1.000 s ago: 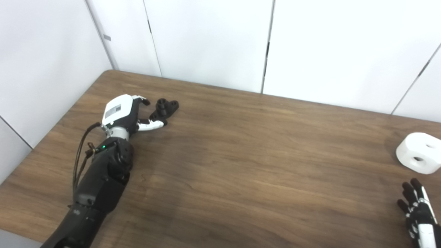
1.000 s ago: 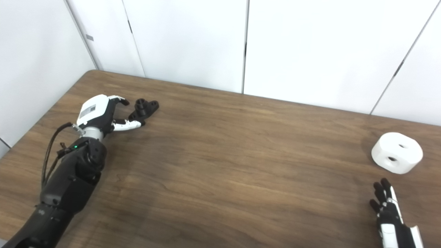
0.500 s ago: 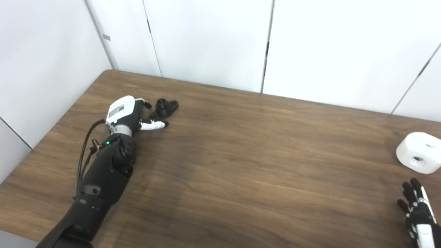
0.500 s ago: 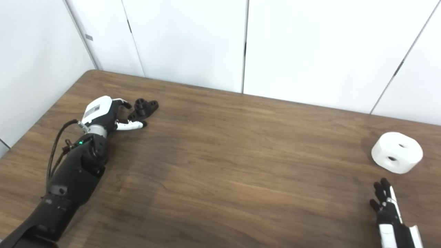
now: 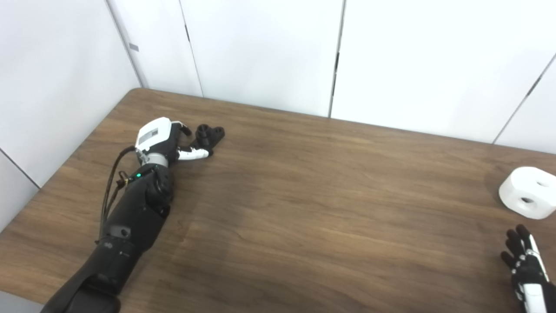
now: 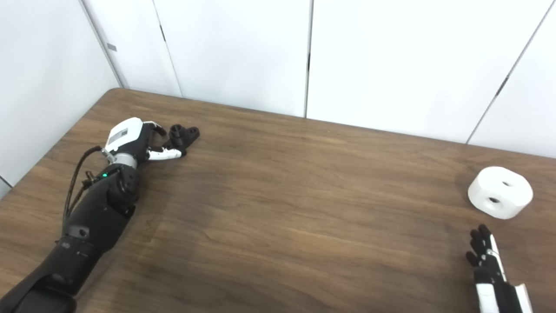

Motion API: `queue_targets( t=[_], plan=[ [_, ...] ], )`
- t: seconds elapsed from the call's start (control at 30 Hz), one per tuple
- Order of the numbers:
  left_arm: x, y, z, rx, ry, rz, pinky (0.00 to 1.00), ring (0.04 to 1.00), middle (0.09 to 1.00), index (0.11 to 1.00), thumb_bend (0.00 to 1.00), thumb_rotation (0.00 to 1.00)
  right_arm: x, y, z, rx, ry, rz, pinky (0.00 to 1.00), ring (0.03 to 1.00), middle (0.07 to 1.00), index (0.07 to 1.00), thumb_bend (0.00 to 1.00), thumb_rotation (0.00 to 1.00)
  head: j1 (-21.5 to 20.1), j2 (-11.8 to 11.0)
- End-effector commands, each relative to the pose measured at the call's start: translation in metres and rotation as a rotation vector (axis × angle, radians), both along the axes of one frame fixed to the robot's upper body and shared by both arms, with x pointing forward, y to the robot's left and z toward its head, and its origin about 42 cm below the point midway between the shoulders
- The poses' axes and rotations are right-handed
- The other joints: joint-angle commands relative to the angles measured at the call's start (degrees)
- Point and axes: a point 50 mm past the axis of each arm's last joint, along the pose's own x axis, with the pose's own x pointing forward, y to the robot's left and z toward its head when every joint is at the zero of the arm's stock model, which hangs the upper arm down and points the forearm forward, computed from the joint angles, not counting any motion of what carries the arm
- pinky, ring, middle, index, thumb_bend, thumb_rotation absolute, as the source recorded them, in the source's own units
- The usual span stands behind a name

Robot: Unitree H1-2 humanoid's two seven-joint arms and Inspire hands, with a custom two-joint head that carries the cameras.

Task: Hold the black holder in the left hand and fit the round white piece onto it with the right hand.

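Note:
The black holder [image 5: 210,134] lies on the brown table at the far left. My left hand [image 5: 163,139] is open right beside it, thumb at its near side and fingers at its far left edge, not closed on it. The round white piece [image 5: 528,198] with two holes lies at the far right of the table. My right hand [image 5: 525,265] rests open near the bottom right corner, a short way in front of the white piece and holding nothing. The holder [image 6: 183,135] and the white piece [image 6: 500,192] show in the right eye view too.
The brown wooden table [image 5: 312,195] spans the view, with white wall panels [image 5: 260,52] behind its far edge. The table's left edge runs close to my left arm [image 5: 130,217].
My left hand has moved forward a little, closing in on the black holder. The right hand and the white piece have stayed where they were.

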Motion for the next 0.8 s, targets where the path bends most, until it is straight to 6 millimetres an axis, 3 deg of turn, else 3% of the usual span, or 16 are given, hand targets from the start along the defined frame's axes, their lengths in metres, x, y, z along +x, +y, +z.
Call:
queue_targets(
  t=[0.0,0.33,0.5,0.77],
  plan=[
    [0.0122,0.0086,0.0267,0.046,-0.068,-0.004,0.92,0.923,0.870,0.748,0.82,0.43,-0.0374,-0.0036,-0.0116,0.052,0.094,-0.014,1.00,0.999,0.992,0.998,0.65,1.00,0.1,0.1],
    [0.0119,0.0086,0.0262,0.032,-0.069,-0.009,0.91,0.912,0.860,0.711,0.80,0.44,-0.0390,-0.0007,-0.0058,0.128,0.126,-0.014,1.00,1.000,1.000,1.000,0.62,1.00,-0.4,0.3],
    [0.0089,0.0091,0.0252,0.031,-0.089,-0.032,0.92,0.898,0.822,0.636,0.79,0.33,-0.0395,-0.0005,-0.0044,0.141,0.131,-0.014,1.00,1.000,1.000,1.000,0.62,1.00,-0.4,0.4],
    [0.0067,0.0095,0.0260,0.048,-0.085,-0.052,0.93,0.893,0.796,0.597,0.83,0.20,-0.0399,-0.0024,-0.0032,0.147,0.135,-0.012,1.00,1.000,1.000,1.000,0.61,1.00,-0.2,0.8]
  ],
)
